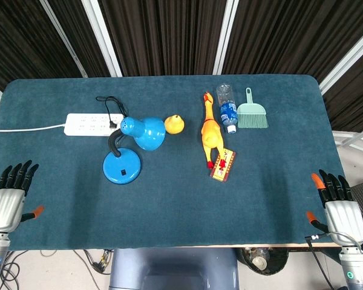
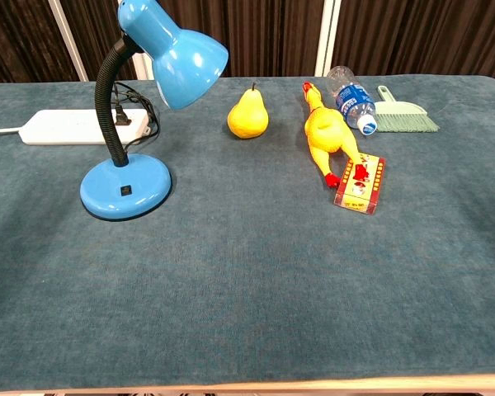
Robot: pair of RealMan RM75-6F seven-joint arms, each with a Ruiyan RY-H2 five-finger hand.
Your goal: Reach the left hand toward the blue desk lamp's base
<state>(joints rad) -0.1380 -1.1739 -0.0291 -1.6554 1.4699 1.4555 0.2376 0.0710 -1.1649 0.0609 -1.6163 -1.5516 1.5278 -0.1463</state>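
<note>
A wide teal felt table [image 1: 169, 211] before dark slatted walls. The blue desk lamp [image 2: 161, 49] stands left of centre; its round base [image 2: 125, 188] looks weighty, rigid and smooth, best met from above. The left hand [image 1: 9, 193], fingers spread and empty, hovers at the near-left edge.

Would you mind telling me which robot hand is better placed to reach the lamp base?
The left robot hand. It hovers open at the table's near-left edge, on the same side as the lamp base; the right robot hand sits at the far right, with the whole table between.
</note>
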